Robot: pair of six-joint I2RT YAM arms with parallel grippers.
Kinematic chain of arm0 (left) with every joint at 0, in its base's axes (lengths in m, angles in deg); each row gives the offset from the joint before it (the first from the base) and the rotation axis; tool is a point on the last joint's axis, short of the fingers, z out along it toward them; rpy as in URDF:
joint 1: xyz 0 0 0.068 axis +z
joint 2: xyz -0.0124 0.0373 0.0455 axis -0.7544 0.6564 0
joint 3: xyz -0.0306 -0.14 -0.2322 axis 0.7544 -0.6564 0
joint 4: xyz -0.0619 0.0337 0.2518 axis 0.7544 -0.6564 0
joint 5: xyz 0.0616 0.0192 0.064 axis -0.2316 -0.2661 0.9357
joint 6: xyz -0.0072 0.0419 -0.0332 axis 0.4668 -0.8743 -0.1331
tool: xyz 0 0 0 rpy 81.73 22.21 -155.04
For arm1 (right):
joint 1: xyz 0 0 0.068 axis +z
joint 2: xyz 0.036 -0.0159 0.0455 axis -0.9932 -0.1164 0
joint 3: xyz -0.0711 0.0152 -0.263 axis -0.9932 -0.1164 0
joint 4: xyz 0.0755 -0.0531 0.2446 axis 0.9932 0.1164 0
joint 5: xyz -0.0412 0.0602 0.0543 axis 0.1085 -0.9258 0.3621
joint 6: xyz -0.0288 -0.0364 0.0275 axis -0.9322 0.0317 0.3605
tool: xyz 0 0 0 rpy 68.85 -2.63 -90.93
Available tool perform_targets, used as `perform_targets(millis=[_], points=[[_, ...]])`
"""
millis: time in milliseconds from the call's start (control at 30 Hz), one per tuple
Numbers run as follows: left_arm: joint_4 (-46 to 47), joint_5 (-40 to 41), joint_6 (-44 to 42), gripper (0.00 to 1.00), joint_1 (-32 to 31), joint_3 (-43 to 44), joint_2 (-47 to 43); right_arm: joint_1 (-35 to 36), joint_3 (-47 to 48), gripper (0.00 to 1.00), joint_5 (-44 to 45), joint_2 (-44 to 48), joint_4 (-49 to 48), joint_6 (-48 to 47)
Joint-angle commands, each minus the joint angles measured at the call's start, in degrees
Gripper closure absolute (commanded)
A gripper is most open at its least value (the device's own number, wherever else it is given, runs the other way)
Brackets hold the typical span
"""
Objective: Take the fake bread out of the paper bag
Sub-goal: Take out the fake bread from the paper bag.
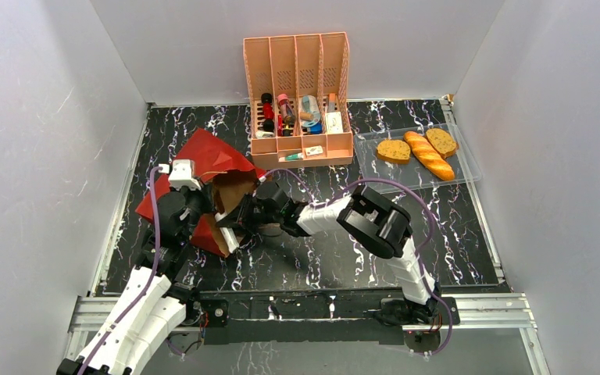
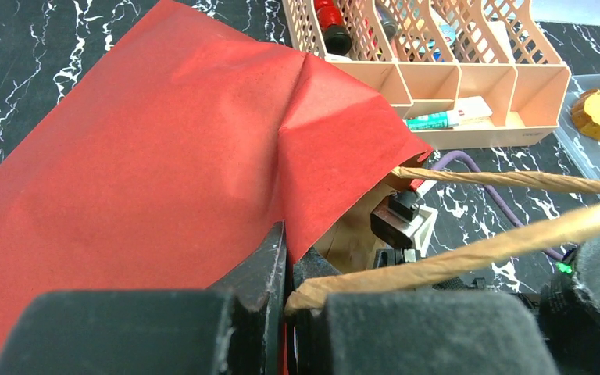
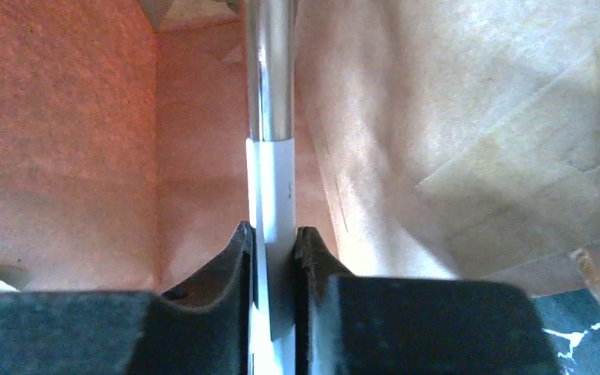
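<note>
Three breads [image 1: 429,155], probably, on one tray [image 1: 387,176]

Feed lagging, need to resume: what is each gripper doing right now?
Left gripper: shut on the twisted paper handle of the red-and-brown paper bag.
Right gripper: shut on a thin white-and-silver rod inside that bag.

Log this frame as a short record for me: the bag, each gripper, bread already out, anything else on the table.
paper bag: lying on its side at table left, mouth facing the right arm
left gripper: shut on the bag's twisted paper handle
right gripper: inside the bag mouth, shut on a thin white-and-metal rod
bread out: baguette between two toast slices in the clear tray, far right
bread in bag: none visible
other: pink organizer at the back
</note>
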State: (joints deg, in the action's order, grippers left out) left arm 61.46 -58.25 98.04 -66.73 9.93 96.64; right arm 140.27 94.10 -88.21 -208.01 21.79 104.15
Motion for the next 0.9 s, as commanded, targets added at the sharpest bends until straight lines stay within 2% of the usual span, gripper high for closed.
perform_targets(millis=[0, 333, 567, 867], points=[[1.3, -0.8, 0.2, 1.0, -0.4, 0.6, -0.7, -0.3, -3.6, 1.0, 0.2, 3.9, -2.3, 2.6], [0.6, 1.4, 0.1, 1.0, -0.4, 0.7, -0.9, -0.2, -12.3, 1.0, 0.3, 10.6, -8.7, 5.8], [0.4, 3.3, -0.5, 1.0, -0.4, 0.8, 0.1, -0.2, -22.1, 1.0, 1.4, 17.2, -15.5, 9.2], [-0.1, 4.6, -0.7, 1.0, -0.4, 1.3, 2.4, 0.0, -30.4, 1.0, 2.8, 26.6, -18.3, 10.0]])
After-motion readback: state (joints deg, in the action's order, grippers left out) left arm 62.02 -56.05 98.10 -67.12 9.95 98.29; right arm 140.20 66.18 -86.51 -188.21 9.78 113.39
